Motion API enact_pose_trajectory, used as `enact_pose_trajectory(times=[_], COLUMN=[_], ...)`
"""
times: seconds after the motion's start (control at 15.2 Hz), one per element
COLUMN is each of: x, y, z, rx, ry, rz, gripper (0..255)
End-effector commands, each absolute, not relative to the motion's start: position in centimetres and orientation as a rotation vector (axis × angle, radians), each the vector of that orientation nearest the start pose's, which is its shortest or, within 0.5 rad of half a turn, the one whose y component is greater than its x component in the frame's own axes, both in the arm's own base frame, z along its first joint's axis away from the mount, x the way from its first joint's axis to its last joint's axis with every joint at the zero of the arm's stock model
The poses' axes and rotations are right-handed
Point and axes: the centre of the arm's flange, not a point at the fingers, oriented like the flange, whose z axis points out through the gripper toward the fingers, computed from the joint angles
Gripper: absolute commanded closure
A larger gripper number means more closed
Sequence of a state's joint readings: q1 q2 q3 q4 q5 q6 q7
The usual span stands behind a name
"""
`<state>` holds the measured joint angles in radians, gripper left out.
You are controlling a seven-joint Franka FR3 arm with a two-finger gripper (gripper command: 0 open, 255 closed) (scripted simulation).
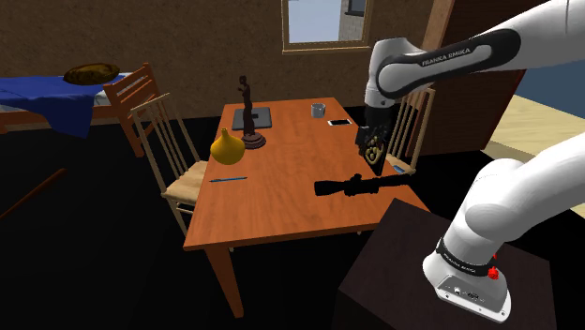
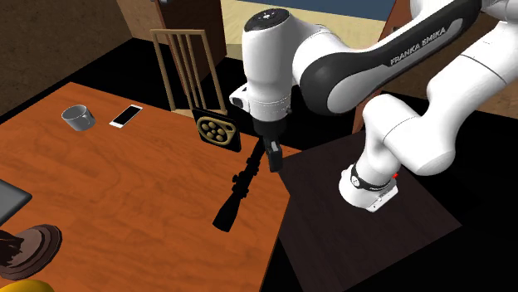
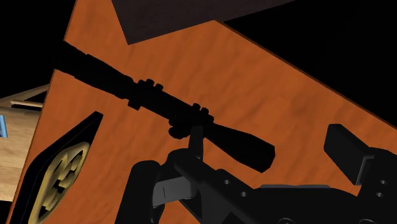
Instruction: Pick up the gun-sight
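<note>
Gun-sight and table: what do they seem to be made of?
Gun-sight: uniformly matte black with no sheen or grain, so it could be metal or plastic; the look leaves it open. Table: looks like wood, orange-brown with visible grain and a smooth finish.

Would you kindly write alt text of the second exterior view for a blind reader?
The black claw of a white arm hangs over one end of a black gun-sight lying near the table's edge. A grey mug and white phone sit beyond.
</note>
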<state>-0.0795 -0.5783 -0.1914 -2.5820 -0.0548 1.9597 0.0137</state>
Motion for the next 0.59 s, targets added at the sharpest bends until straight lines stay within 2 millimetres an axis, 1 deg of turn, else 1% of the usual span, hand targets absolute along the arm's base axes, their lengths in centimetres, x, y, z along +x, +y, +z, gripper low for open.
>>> enact_pose_trajectory(times=[0.0, 0.53], x=[35.8, 39.2], y=[-11.1, -15.7], z=[41.9, 33.4], rx=[-3.069, -3.096], ry=[0.355, 0.370], rz=[0.057, 0.025], gripper=[0, 0])
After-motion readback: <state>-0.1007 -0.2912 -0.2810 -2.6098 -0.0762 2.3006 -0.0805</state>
